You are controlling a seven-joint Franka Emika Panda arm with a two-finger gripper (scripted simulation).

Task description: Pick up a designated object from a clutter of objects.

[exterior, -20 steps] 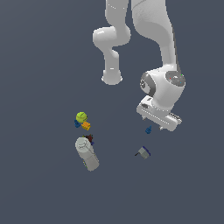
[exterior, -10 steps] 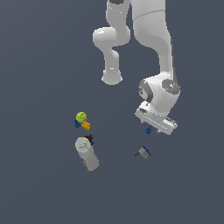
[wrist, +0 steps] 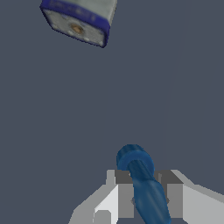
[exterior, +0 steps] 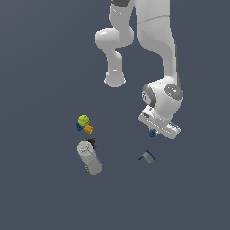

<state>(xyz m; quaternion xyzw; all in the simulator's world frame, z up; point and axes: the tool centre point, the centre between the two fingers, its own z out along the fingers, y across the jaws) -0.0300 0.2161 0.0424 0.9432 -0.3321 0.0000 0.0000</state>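
Observation:
The designated object, a tiny all-blue knobby piece, sits between my gripper's fingers in the wrist view, and the gripper is shut on it. In the exterior view the blue piece pokes out below the white hand, still on the floor. The rest of the clutter lies apart: a lime-green ball, an orange block and a white-grey bottle at the exterior view's left.
A grey piece with a dark blue edge lies on the floor just below the gripper; it also shows in the wrist view. A small dark piece sits by the bottle's top. The arm's base stands behind.
The hand has moved a little toward the exterior view's left and tilted, closing on the blue piece. The clutter has not moved.

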